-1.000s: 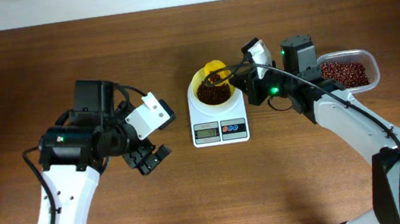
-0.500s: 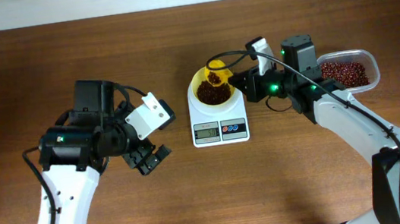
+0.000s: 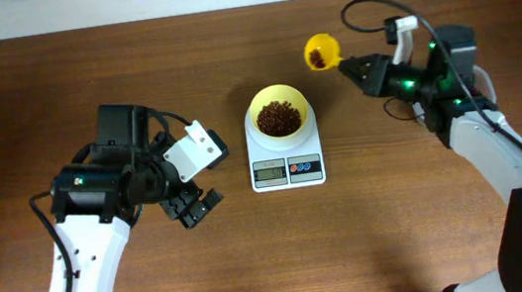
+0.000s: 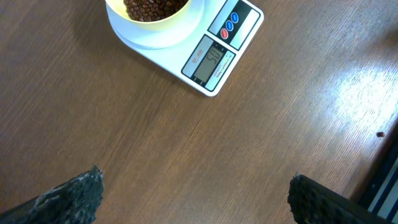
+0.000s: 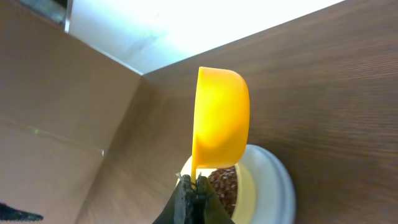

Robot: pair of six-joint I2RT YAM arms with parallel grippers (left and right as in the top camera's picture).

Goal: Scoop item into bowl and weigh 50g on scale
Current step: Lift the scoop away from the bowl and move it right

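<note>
Your right gripper (image 3: pixel 351 66) has lifted the scoop (image 3: pixel 320 52) out of the bowl (image 3: pixel 303 109) and swung it up and to the right of the scale (image 3: pixel 286 159). It pinches the scoop's handle tight. The beans (image 3: pixel 278 117) lie in the bowl on top of the scale; a few are left in the scoop. The display (image 4: pixel 211 60) seems to read 50, so the weighing looks done. Your left gripper (image 3: pixel 192 206) waits left of the scale, fingers spread wide.

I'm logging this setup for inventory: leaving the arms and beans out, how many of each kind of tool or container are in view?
bowl: 1
scale: 1
scoop: 1, held up by the right gripper
clear tray: 1, partly hidden behind the right arm
Total: 4
</note>
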